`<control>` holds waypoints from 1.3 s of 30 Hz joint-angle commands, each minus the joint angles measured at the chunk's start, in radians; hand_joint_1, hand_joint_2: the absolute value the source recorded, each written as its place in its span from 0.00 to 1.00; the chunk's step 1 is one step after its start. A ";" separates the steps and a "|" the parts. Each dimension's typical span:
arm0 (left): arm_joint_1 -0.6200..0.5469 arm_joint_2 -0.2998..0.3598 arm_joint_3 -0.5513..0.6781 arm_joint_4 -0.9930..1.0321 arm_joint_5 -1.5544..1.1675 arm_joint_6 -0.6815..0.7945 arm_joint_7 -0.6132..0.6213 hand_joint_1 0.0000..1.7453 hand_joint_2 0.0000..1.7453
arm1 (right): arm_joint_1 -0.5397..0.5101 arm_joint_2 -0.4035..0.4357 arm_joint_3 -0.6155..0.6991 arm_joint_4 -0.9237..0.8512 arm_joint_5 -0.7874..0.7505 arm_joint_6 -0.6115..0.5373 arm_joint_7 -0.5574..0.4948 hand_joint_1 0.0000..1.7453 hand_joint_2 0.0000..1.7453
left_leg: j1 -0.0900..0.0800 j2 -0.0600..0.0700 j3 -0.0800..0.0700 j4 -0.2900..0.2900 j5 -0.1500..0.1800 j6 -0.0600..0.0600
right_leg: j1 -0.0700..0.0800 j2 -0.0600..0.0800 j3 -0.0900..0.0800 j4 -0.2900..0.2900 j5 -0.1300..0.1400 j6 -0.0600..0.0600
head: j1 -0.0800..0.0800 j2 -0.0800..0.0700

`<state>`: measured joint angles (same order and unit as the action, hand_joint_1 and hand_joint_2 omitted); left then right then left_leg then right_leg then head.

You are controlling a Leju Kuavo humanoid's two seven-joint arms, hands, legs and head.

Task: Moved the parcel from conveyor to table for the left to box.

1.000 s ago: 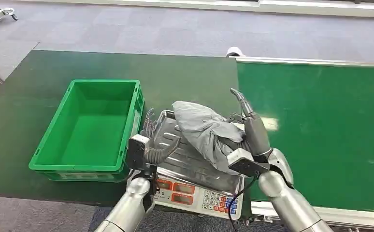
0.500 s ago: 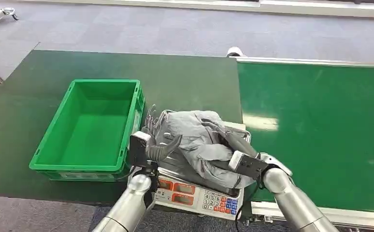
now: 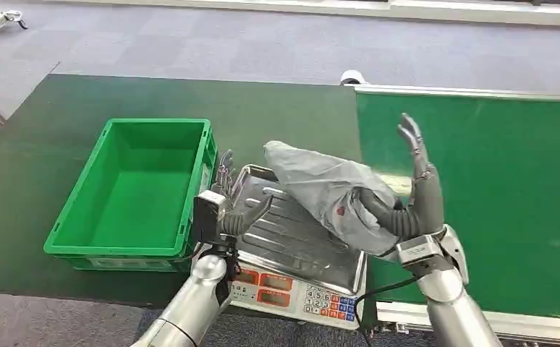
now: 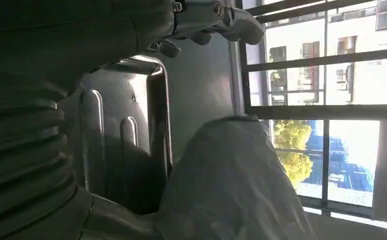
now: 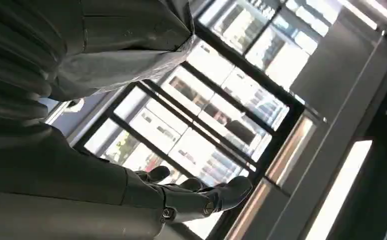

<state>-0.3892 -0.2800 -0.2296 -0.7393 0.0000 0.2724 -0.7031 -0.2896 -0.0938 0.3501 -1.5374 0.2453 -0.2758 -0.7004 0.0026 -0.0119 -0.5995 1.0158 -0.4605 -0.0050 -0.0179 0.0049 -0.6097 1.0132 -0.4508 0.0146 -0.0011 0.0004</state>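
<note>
- Right hand (image 3: 414,210) is open against the parcel (image 3: 328,191), lifted over the scale (image 3: 299,249), tilted.
- Left hand (image 3: 237,213) released, fingers spread, held up at the left edge of the scale pan.
- Advice: lower the parcel flat onto the scale before moving the hand away.

The head view is evenly lit and sharp, with a pale glare patch on the conveyor belt (image 3: 400,184). Both wrist views are dim and backlit, their windows (image 4: 331,100) overexposed and the foreground nearly silhouetted.
</note>
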 commanded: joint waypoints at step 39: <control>-0.056 0.033 -0.048 0.051 -0.019 -0.019 0.005 0.00 1.00 | -0.034 -0.060 0.099 0.294 0.067 0.695 0.060 0.00 1.00 | 0.001 0.009 0.016 -0.002 -0.004 -0.003 | 0.003 0.008 0.012 -0.002 -0.001 -0.003 | 0.000 0.000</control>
<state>-0.3865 -0.2609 -0.2296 -0.7637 -0.0187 0.2689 -0.7031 -0.3291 -0.1450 0.4170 -1.2006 0.3406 0.2893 -0.6409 0.0037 -0.0015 -0.5847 1.0151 -0.4653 -0.0084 -0.0150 0.0159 -0.5996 1.0131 -0.4519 0.0119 -0.0015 0.0004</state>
